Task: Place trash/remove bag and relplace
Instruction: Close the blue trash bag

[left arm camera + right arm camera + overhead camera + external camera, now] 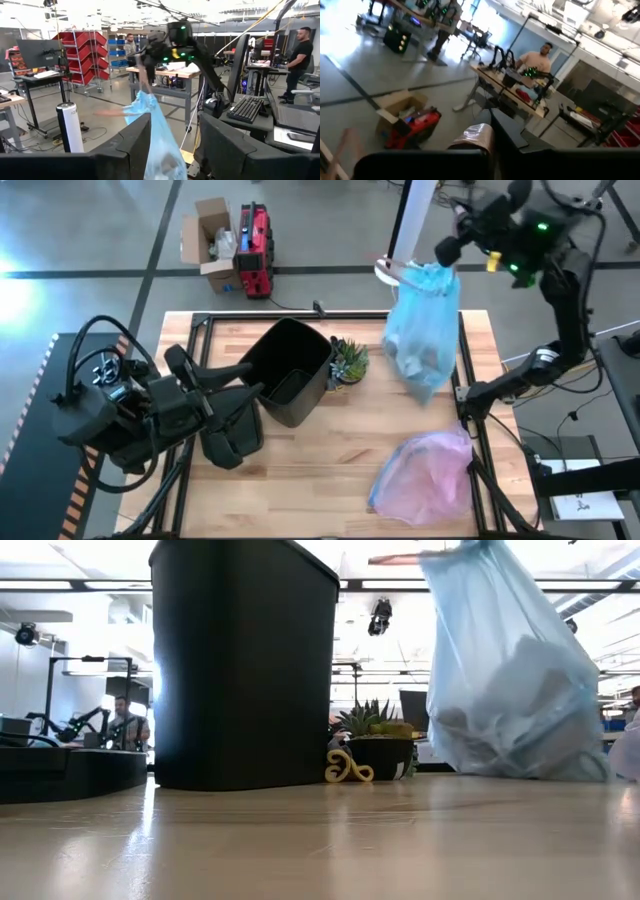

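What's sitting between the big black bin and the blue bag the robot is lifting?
A small green potted plant sits between the black bin and the blue bag. The high and low views both show it.

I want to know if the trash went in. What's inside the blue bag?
Through the blue bag, hanging from the right gripper, pale crumpled lumps show near the bottom, probably paper trash. The plastic blurs them, so how many pieces can't be told.

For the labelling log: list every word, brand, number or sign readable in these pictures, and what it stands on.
None can be read.
White sheet right of the table: dark print, too small to read.
Cardboard box and red case on the floor: no legible marking.
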Controlling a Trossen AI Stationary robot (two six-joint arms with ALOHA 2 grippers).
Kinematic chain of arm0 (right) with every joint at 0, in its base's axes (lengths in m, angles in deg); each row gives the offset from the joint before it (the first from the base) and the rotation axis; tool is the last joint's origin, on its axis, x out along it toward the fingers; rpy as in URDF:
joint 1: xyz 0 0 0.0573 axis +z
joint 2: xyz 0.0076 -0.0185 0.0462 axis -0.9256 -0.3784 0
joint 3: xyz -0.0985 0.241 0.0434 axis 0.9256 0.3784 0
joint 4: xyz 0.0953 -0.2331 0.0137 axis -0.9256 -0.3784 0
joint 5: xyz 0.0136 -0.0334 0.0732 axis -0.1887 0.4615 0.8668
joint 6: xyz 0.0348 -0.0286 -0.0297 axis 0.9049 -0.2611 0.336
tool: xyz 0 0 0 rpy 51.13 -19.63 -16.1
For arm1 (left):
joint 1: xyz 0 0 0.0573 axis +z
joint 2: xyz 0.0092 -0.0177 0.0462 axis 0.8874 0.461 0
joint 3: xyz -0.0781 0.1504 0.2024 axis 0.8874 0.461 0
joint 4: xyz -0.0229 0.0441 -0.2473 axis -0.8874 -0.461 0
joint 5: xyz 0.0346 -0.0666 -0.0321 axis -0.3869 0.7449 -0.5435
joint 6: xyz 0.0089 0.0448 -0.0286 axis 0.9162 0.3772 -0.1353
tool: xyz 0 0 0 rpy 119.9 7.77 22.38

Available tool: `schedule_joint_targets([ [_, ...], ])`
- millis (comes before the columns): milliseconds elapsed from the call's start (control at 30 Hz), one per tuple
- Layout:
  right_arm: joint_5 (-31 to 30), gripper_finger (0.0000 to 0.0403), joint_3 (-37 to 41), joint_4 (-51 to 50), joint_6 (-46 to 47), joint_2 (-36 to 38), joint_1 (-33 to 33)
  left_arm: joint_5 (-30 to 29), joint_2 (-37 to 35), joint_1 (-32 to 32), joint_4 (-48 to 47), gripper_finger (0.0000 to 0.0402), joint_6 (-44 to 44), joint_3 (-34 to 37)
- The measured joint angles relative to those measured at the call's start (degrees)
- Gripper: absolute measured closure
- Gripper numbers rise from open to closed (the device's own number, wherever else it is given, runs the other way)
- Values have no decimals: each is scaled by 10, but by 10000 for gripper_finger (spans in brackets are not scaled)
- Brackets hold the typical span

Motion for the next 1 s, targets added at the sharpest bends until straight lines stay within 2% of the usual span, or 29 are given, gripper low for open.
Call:
schedule_joint_targets([
  [100,5,403,1,10,-1,-12,-24,0,0,-5,-1,252,-13,0],
  [300,64,403,-1,20,29,-23,-66,0,1,-24,-2,260,-23,0],
  [500,117,403,0,-119,79,-25,-70,-26,6,-37,-21,254,-35,0],
  [600,179,403,16,-197,102,-24,-70,-27,6,-46,-64,247,-75,0],
  [800,211,403,113,-245,170,7,-70,-27,6,-59,-121,232,-141,0],
  [1000,228,403,274,-184,219,71,-70,-26,9,-61,-123,229,-154,0],
])
